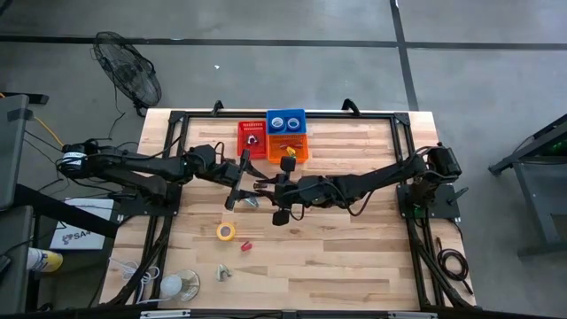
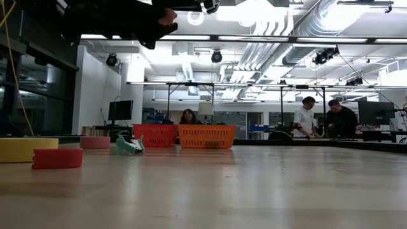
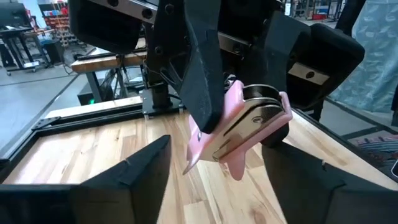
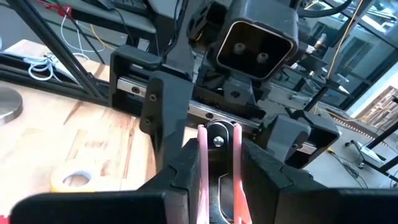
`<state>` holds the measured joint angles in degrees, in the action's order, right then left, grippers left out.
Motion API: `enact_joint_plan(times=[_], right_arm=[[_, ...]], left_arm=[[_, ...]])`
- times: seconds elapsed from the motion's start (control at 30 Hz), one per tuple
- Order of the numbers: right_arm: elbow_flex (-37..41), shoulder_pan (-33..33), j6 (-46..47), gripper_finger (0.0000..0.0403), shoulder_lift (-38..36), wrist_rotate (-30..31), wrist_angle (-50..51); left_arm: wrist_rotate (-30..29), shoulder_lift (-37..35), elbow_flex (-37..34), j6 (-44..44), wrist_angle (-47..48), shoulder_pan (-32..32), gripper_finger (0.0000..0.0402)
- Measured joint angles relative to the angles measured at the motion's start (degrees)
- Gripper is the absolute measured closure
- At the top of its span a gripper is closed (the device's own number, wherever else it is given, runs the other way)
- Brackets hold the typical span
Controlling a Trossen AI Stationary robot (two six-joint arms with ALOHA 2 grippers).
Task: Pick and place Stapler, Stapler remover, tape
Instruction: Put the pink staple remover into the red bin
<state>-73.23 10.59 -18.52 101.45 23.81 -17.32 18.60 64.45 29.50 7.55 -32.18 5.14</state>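
At the centre of the high view, the right gripper pinches the pink staple remover aloft, seemingly a handover: the left gripper faces it with fingers spread around it. The tape lies at lower left centre, the baskets up top.

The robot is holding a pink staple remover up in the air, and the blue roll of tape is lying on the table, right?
Not quite: the roll of tape is yellow, not blue, as the high view shows. The rest holds: it lies on the table, and the right gripper holds the pink staple remover up in the air.
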Motion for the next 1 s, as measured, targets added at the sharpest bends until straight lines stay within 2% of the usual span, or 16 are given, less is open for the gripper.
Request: enact_joint_plan(times=[0.23, 0.43, 1.0], right_arm=[[0.0, -0.09, 0.0, 0.0324, 0.0, 0.0, -0.11], [0.0, -0.08, 0.1, 0.0324, 0.0, -0.13, -0.58], [0.0, -0.18, -0.24, 0.0324, 0.04, -0.2, -2.01]], left_arm=[[0.17, 0.0, 0.0, -0.28, -0.82, 0.01, 0.0231], [1.03, 0.0, 0.0, -0.18, -1.19, 0.03, 0.0269], [1.38, -0.04, 0.0, 0.82, -1.38, 0.03, 0.0281]])
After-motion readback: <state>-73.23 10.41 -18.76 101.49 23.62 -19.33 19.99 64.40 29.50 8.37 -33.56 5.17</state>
